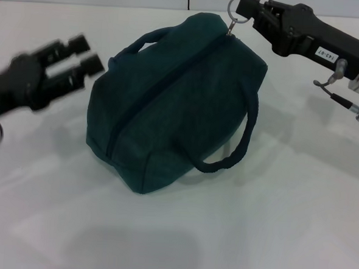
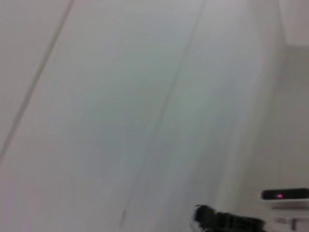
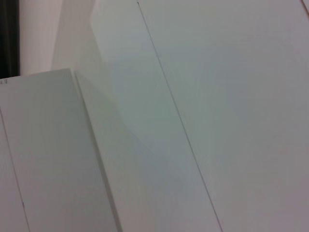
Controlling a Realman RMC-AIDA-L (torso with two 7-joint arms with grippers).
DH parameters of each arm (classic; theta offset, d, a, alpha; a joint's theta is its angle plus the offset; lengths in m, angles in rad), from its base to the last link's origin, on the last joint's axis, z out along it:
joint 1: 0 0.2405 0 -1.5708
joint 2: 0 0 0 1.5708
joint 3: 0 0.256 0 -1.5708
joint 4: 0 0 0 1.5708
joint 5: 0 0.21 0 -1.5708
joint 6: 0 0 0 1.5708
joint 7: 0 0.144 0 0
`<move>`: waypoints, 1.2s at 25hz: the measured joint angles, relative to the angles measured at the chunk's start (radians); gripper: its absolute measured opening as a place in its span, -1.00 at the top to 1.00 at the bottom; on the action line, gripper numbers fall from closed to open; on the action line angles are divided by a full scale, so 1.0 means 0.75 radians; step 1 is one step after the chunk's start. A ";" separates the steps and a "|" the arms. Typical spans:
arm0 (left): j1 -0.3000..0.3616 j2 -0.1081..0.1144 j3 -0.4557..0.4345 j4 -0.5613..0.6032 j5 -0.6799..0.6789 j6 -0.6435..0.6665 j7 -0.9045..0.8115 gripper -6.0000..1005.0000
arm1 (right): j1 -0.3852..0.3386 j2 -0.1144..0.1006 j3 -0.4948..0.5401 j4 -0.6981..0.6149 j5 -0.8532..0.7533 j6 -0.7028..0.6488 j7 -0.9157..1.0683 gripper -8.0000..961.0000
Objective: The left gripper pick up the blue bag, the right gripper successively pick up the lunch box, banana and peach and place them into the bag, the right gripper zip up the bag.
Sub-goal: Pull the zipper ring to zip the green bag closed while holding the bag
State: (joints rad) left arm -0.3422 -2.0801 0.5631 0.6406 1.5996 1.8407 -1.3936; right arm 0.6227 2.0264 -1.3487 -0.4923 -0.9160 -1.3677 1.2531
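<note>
The blue bag [image 1: 175,104] lies on the white table [image 1: 296,227] with its zip closed along the top. Its two loop handles hang at the sides. My right gripper [image 1: 247,7] is at the bag's far end, shut on the ring zip pull [image 1: 235,6], which it holds upright. My left gripper [image 1: 90,54] is open and empty, just left of the bag and apart from it; it looks blurred. The lunch box, banana and peach are not visible. Neither wrist view shows the bag.
The left wrist view shows a white wall, a dark shape [image 2: 227,222] low down and a small device with a pink light [image 2: 285,194]. The right wrist view shows only white panels. The table's far edge [image 1: 84,4] runs behind the bag.
</note>
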 joint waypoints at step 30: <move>-0.321 -0.010 1.057 1.461 0.963 -0.388 -1.646 -0.32 | 0.038 0.000 -0.052 0.019 0.031 0.073 0.010 0.97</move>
State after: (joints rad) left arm -0.5828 -2.0874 1.3562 1.7360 2.3217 1.5496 -2.6280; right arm 0.6511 2.0263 -1.3876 -0.4781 -0.8926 -1.3132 1.2608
